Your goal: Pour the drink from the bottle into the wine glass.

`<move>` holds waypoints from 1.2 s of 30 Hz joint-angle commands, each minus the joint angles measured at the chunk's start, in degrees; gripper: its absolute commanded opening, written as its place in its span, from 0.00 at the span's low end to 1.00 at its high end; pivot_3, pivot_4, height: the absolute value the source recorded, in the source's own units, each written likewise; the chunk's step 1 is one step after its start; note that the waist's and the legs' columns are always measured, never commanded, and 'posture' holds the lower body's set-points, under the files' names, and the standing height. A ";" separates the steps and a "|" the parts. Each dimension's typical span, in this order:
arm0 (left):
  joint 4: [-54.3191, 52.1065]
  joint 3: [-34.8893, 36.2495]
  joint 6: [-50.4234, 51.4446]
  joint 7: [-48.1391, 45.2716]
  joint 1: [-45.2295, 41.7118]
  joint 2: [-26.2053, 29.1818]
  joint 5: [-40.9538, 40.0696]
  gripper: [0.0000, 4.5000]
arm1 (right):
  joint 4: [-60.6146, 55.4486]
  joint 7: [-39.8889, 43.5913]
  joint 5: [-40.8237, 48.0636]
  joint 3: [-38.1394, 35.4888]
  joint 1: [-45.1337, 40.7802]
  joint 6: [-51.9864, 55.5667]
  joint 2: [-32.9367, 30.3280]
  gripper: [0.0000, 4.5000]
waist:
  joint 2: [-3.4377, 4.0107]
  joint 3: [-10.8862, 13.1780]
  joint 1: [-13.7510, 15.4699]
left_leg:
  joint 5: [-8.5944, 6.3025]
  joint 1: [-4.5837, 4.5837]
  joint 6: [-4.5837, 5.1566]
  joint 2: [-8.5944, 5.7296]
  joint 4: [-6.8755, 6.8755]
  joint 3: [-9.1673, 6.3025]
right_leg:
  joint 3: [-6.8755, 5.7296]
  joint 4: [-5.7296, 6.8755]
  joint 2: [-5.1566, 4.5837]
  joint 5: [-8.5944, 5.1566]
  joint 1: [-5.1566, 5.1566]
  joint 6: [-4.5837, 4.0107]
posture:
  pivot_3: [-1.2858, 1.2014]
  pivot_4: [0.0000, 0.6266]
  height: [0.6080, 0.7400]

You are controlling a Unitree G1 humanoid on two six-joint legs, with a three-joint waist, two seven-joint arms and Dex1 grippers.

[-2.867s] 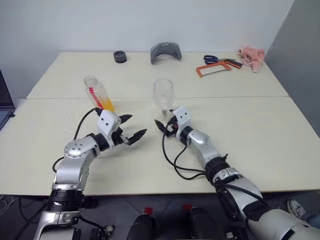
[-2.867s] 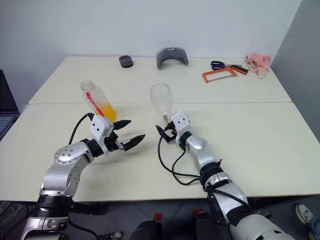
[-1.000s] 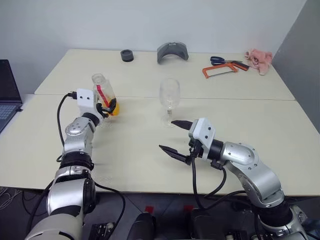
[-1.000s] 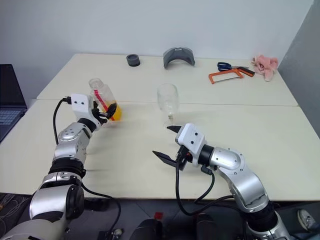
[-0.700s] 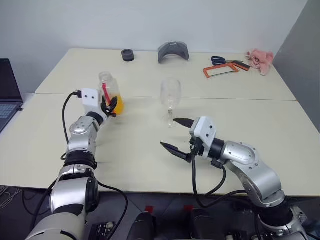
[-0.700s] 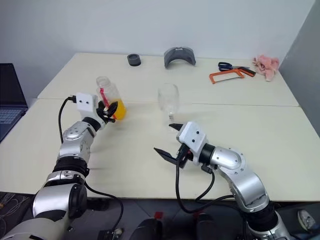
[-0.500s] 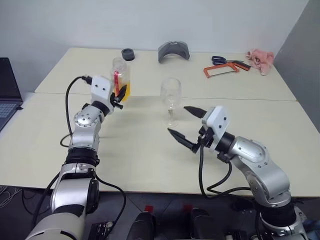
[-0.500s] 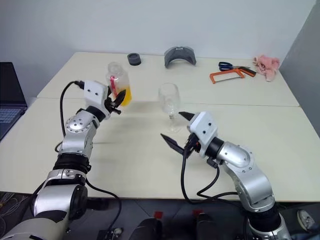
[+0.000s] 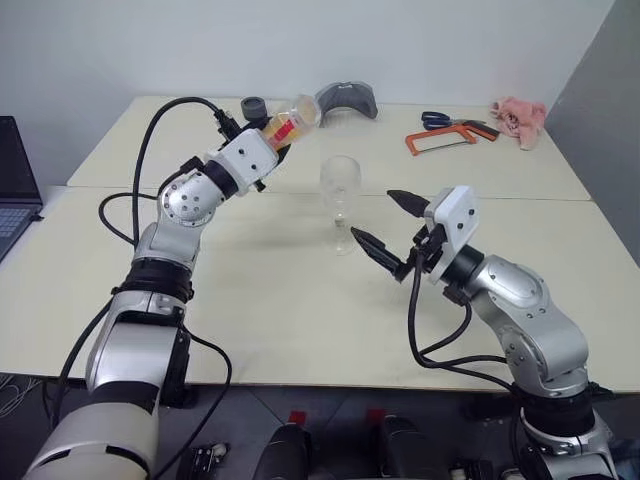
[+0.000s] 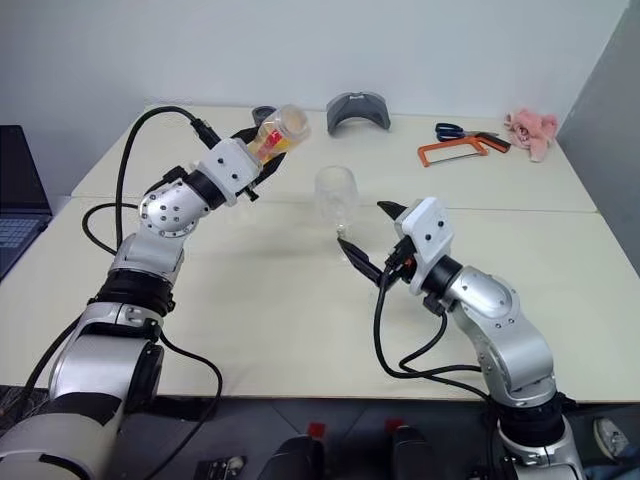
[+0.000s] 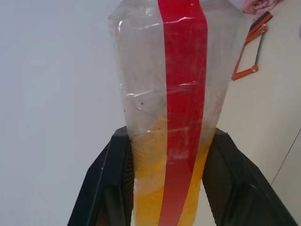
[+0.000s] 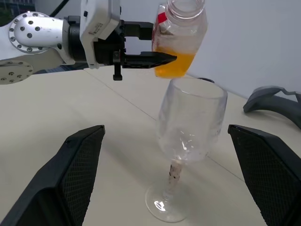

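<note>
There, the left gripper [image 9: 268,150] had its fingers clamped on the bottle [image 9: 288,121], tilted in the air up and to the left of the wine glass [image 9: 340,187]. The drink [image 12: 175,63] sat in the bottle's lower part. The glass stood on the desk [image 9: 300,300]. The right gripper [image 9: 386,225], fingers wide, hovered just beside the glass.

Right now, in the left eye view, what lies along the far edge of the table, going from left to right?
Black ring-shaped piece → grey curved part → orange hacksaw → blue-handled scissors → pink cloth. The scissors and hacksaw lie close together, the hacksaw starting slightly further left.
</note>
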 commanded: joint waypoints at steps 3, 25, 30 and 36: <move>3.84 -2.23 -7.67 1.94 -5.00 2.79 4.39 0.36 | -0.65 -0.32 2.40 -1.74 -2.66 0.75 -0.05 1.00 | 0.00 0.00 -0.01 | 0.00 0.00 0.00 0.00 0.00 -0.01 | -0.03 0.00 0.01 0.00 0.00 0.00 | 0.52 0.24 1.00; 14.96 -12.80 -14.74 21.64 -15.60 6.03 23.34 0.36 | -1.55 -3.02 3.42 -0.88 -2.37 4.00 0.37 1.00 | -0.02 0.01 -0.01 | 0.00 -0.06 0.01 -0.02 0.01 0.06 | -0.04 0.02 0.01 0.00 -0.03 0.00 | 0.52 0.24 1.00; 15.64 -14.49 -14.53 25.37 -16.75 6.25 25.95 0.36 | -1.92 -3.34 3.54 -0.76 -2.17 4.38 0.31 1.00 | -0.02 0.02 -0.02 | 0.00 -0.06 0.00 -0.02 0.01 0.08 | -0.03 0.03 0.01 0.00 -0.05 0.00 | 0.52 0.24 1.00; 16.97 -16.25 -13.98 27.97 -18.08 6.56 28.34 0.36 | -1.91 -4.14 4.29 -1.17 -2.19 5.03 0.99 1.00 | -0.03 0.02 -0.02 | 0.00 -0.07 0.00 -0.04 0.01 0.08 | -0.03 0.05 0.00 0.00 -0.06 0.00 | 0.52 0.24 1.00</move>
